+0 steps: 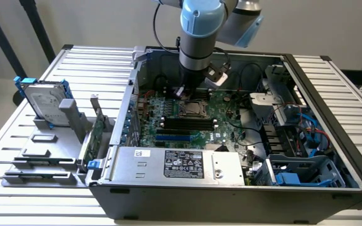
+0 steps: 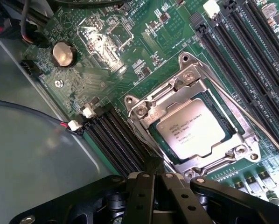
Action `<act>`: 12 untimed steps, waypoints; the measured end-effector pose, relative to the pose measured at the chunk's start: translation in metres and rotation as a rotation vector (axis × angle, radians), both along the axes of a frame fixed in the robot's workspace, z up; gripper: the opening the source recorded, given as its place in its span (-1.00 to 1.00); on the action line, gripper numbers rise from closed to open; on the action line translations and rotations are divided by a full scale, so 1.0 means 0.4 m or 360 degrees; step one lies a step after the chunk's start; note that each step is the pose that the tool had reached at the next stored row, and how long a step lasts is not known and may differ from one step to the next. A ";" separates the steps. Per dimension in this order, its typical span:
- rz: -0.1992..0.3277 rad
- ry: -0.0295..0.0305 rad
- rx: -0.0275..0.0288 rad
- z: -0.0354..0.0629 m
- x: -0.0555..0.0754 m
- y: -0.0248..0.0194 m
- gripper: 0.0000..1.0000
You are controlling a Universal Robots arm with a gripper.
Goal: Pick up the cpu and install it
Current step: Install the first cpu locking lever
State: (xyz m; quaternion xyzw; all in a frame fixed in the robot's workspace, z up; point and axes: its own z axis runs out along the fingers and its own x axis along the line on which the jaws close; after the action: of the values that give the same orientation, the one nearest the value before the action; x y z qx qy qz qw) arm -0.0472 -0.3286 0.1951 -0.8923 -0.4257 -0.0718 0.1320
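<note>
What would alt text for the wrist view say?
A small square silver-grey cpu lies in its metal socket frame on the green motherboard, with the shut black gripper close beside the socket, holding nothing.

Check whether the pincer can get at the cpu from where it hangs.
Probably yes. The cpu lies bare in its socket on the green board, nothing over it, and the shut pincer hangs just beside it, holding nothing.

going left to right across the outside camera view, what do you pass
Hard drive with blue brackets → grey holder stand → upright expansion card → cpu in its motherboard socket → blue cables → slatted table.
</note>
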 end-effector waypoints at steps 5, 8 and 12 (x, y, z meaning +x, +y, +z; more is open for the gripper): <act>0.0000 0.00007 -0.00014 -0.001 0.009 0.000 -0.79; 0.0000 0.00011 -0.00021 -0.001 0.015 0.000 -0.79; 0.0000 0.00023 -0.00030 -0.002 0.023 0.000 -0.79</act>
State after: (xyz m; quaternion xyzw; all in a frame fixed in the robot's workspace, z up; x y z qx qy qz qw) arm -0.0380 -0.3286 0.1945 -0.8925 -0.4257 -0.0708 0.1315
